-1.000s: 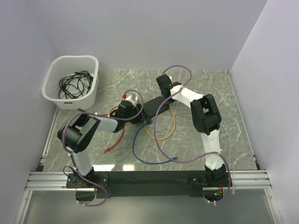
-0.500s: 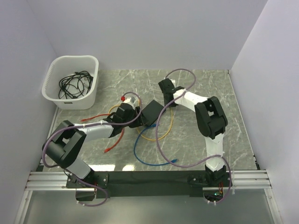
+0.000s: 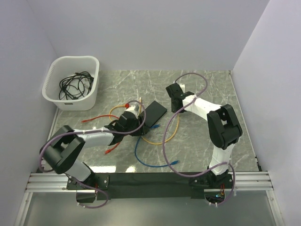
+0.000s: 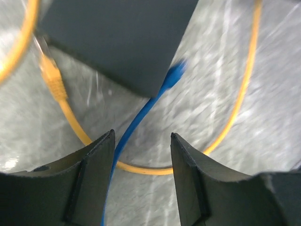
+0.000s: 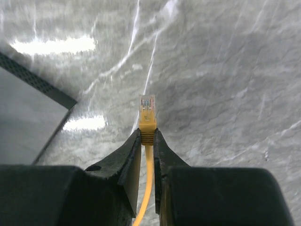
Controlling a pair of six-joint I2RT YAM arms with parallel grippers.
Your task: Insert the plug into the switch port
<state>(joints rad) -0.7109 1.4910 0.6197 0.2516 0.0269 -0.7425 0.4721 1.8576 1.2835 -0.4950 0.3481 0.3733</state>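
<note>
The switch (image 3: pixel 154 114) lies flat on the marbled table (image 3: pixel 244 127), between the two grippers. Just right of the switch, the right gripper (image 5: pixel 147 137) is pinched narrow on a yellow plug (image 5: pixel 147 113). The plug's clear tip sticks out past the fingertips, apart from the switch's edge. On the switch's near-left side, the left gripper (image 4: pixel 142 141) stands wide and holds nothing. A blue cable (image 4: pixel 141 117) runs loose between its fingers. The blue plug (image 4: pixel 174 75) touches the switch's corner; whether it sits in a port I cannot tell. A white basket (image 3: pixel 70 102) stands well left of the switch.
</note>
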